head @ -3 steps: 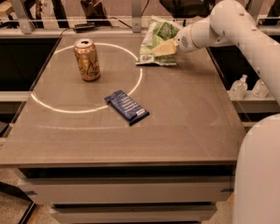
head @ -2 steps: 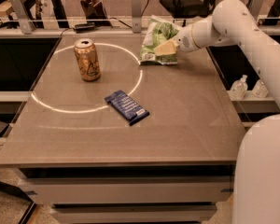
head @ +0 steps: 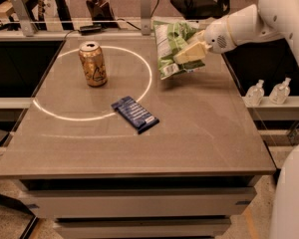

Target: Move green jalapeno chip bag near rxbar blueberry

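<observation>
we look across a grey-brown table [head: 204, 133] in a workroom, with dark desks and chair legs behind it and a thin white ring of light [head: 148, 81] drawn on the tabletop.

at the far right part of the table we see the gripper [head: 185, 56], its cream fingers [head: 193, 52] closed on the green jalapeno chip bag [head: 170, 44]. the bag hangs from that grip near the table's back edge, crumpled, its white label patch at the lower end, and it looks clear of the surface, with a shadow just under it. the white arm [head: 249, 21] runs from the gripper up and out to the right edge of the view.

the rxbar blueberry [head: 134, 114] lies flat near the middle of the table, angled, well apart from the bag and nearer to us, across the ring's near edge. a gold can [head: 93, 63] stands upright inside the ring, left of the bag. off the table to the right, two small clear bottles [head: 255, 91] sit on a ledge.
</observation>
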You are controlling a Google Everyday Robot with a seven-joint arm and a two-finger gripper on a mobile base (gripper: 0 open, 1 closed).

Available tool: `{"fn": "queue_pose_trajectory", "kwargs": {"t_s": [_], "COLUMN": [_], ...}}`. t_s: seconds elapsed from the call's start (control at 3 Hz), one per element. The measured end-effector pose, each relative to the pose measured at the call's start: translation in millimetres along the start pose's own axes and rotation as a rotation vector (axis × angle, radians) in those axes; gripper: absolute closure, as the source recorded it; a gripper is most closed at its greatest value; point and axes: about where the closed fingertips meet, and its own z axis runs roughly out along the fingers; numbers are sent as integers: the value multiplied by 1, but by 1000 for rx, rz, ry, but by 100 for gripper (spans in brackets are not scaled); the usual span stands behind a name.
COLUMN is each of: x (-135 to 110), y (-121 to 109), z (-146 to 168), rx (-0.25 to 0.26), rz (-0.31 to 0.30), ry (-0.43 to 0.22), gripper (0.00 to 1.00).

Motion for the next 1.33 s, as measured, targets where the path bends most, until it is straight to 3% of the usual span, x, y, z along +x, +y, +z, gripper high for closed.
{"fn": "queue_pose_trajectory", "kwargs": {"t_s": [0.33,0.67,1.33], "x": [9,8,-7], "y": [18,20,56], "z": [1,4,20], "rx": [-72,-70,-101], "rz": [-15,-13,33], "ry": [37,34,28], "gripper": [100,100,100]}}
